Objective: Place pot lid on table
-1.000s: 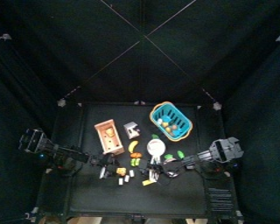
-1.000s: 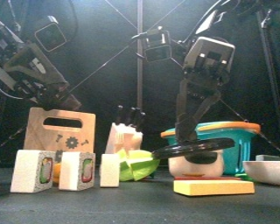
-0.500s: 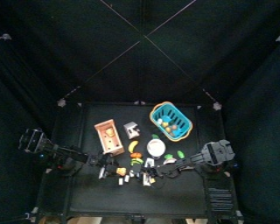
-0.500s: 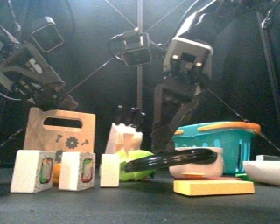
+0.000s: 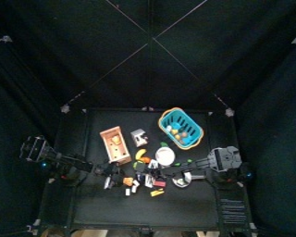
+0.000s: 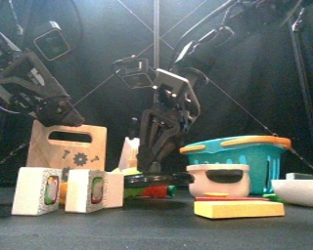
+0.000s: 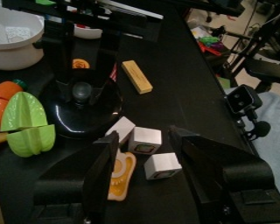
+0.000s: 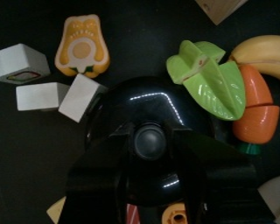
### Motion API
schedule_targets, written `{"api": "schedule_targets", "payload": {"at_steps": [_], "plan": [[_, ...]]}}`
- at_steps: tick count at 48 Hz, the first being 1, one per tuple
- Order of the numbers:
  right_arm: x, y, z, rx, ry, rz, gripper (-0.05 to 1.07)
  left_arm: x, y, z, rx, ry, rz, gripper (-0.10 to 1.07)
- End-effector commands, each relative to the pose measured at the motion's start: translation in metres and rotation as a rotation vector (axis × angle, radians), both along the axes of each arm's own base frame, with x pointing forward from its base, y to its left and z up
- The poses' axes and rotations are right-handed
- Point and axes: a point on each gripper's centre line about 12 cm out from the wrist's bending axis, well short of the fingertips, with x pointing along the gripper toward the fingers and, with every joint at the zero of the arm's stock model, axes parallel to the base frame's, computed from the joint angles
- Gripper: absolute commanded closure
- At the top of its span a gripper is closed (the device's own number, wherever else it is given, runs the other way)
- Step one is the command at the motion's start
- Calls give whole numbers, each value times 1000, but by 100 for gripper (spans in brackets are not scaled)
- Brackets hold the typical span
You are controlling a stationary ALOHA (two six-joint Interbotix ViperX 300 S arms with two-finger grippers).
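The pot lid [image 8: 143, 114] is a glossy black dome with a round knob. My right gripper [image 8: 149, 171] is shut on it at the knob. In the left wrist view the pot lid [image 7: 78, 112] hangs very low over the table [image 7: 189, 79], beside the green pepper pieces [image 7: 25, 122], with the right gripper [image 7: 84, 70] standing upright over it. I cannot tell whether the lid touches the tabletop. My left gripper [image 7: 143, 140] is open above white cubes [image 7: 149, 140] near the table's left front.
Toy foods ring the lid: a green pepper [image 8: 213, 79], carrot [image 8: 259, 109], banana [image 8: 265, 52] and yellow pepper half [image 8: 81, 48]. A teal basket [image 6: 238, 151], white bowl [image 6: 300, 187] and yellow block [image 6: 235, 208] sit right. A wooden box [image 6: 66, 146] stands left.
My right arm has swung left and down with the lid, from beside the teal basket over the yellow block to the middle among the toy foods. The left arm has stayed still.
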Motion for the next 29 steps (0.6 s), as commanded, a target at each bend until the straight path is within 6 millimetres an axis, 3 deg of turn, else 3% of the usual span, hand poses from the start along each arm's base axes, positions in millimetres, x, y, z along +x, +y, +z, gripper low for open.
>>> {"api": "schedule_targets", "payload": {"at_steps": [1, 8, 22, 29], "plan": [[5, 0, 11, 10, -38, -5, 35, 3, 0, 3, -6, -14, 5, 11], [2, 0, 5, 18, -22, -12, 33, 3, 1, 3, -4, -13, 7, 11], [2, -1, 11, 15, -33, -12, 13, 2, 4, 1, -8, -4, 19, 11], [0, -1, 18, 11, -39, -12, 10, 3, 3, 2, -17, -5, 25, 11]]}}
